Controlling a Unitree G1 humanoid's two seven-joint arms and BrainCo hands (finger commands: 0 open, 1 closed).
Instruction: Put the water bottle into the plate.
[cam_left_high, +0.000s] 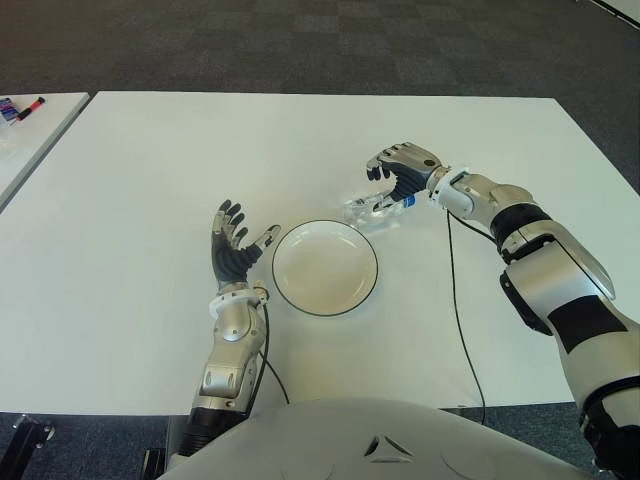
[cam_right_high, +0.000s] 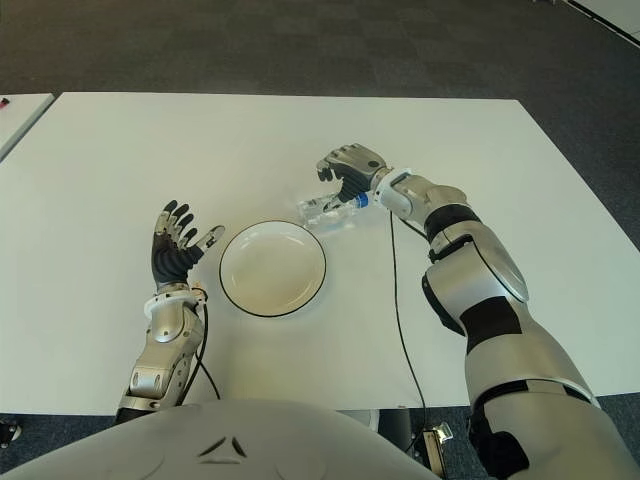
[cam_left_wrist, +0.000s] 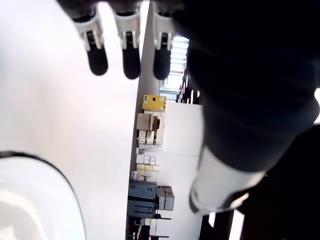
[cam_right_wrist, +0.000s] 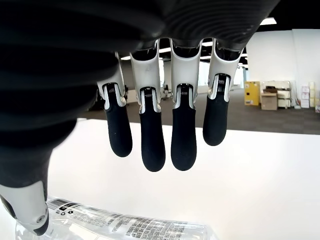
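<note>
Bottle (cam_left_high: 375, 208) on its side on the white worktop (cam_left_high: 150, 180), just beyond the far right rim of the plate (cam_left_high: 325, 268) and not in it. The clear water bottle lies with its blue cap toward my right wrist and its base toward the plate; from the head camera I cannot tell whether it touches the rim.

My right hand (cam_left_high: 403, 168) is over the bottle's cap end, palm down, reaching in from the right. In the right wrist view my four fingers (cam_right_wrist: 152, 137) hang down, loosely curved and slightly apart, their dark tips clear of the bottle (cam_right_wrist: 125, 226), which lies below them with its printed label showing. My thumb (cam_right_wrist: 30, 212) shows at the bottle's end; whether it presses the plastic I cannot tell. The fingers close on nothing.

My left hand (cam_left_high: 234, 246) shows just left of the plate, fingers spread and pointing away from me, thumb toward the rim, holding nothing. In the left wrist view its fingertips (cam_left_wrist: 131, 62) are extended side by side above the worktop, with an arc of the plate's dark rim (cam_left_wrist: 55, 172) nearby.

A black cable (cam_left_high: 458, 300) runs across the worktop below my right forearm to the near edge.
</note>
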